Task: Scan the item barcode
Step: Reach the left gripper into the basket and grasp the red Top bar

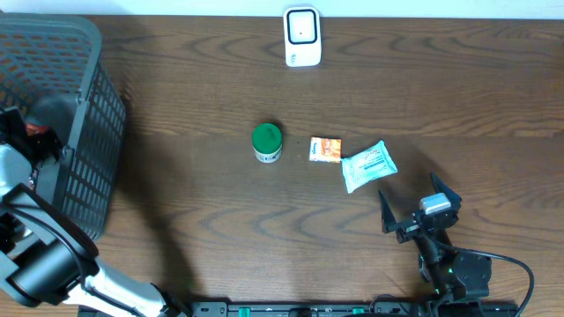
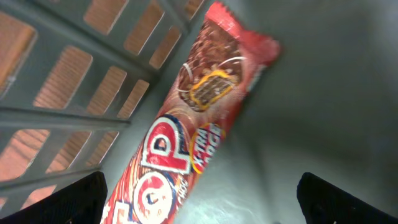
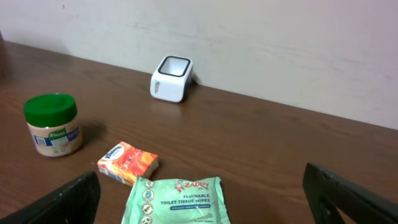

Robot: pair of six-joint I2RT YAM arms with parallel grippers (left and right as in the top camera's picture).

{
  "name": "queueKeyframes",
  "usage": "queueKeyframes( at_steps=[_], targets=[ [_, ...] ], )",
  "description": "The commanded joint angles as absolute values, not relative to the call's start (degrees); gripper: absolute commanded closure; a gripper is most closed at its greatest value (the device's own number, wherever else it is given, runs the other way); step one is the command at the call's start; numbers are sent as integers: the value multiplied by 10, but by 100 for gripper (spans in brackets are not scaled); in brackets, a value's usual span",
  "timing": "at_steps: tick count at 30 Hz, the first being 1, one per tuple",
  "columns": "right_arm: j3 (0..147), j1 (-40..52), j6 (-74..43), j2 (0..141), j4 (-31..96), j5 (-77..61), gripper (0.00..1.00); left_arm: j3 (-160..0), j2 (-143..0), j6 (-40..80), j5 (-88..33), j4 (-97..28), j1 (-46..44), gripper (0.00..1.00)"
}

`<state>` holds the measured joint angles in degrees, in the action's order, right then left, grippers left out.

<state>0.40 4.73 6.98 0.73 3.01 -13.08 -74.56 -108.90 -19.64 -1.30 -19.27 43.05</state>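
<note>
Our left pincer (image 2: pixel 199 198) hangs open over the red snack packet (image 2: pixel 186 124) in the basket (image 1: pixel 88 132), our right pincer (image 1: pixel 412 201) open too.

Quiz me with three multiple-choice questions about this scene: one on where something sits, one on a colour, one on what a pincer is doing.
1. Where is the red snack wrapper?
A) on a shelf
B) inside the grey basket
C) in a drawer

2. What colour is the lid of the jar?
A) blue
B) yellow
C) green

3. How is the right pincer?
A) shut on a bottle
B) open and empty
C) shut on a cup

Answers:
1 B: the left wrist view shows it lying against the basket's slatted wall.
2 C: the overhead and right wrist views both show a green lid.
3 B: its fingers stand wide apart, touching nothing.
</note>
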Motion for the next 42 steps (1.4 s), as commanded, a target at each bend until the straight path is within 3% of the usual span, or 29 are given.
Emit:
queueKeyframes(
  at_steps=[1,13,16,17,18,19,22,24,29,36,42],
  targets=[
    [3,53,74,6,32,-130,1,-744,-1117,-208,-8,-184,444,2],
    [3,53,74,6,32,-130,1,-740,-1169,-188,-8,-166,458,2],
    [3,53,74,6,32,-130,1,-739,-1177,-178,-9,-175,458,21],
    [3,53,74,6,32,-130,1,-738,-1178,-175,-9,-178,458,35],
    [3,53,74,6,32,-130,1,-736,-1178,-159,-9,-177,458,58],
    [3,53,74,6,32,-130,1,-736,-1178,-147,-8,-178,458,66],
    [3,53,74,6,32,-130,1,-736,-1178,-122,-8,-184,458,75],
    [3,53,74,6,32,-130,1,-736,-1178,-106,-9,-190,458,91],
    [3,53,74,6,32,-130,1,-736,-1171,-53,-11,-199,457,93],
    [3,53,74,6,32,-130,1,-737,-1134,-14,-172,-189,423,93],
    [3,53,74,6,32,-130,1,-737,-1094,7,-173,-179,391,93]
  ],
)
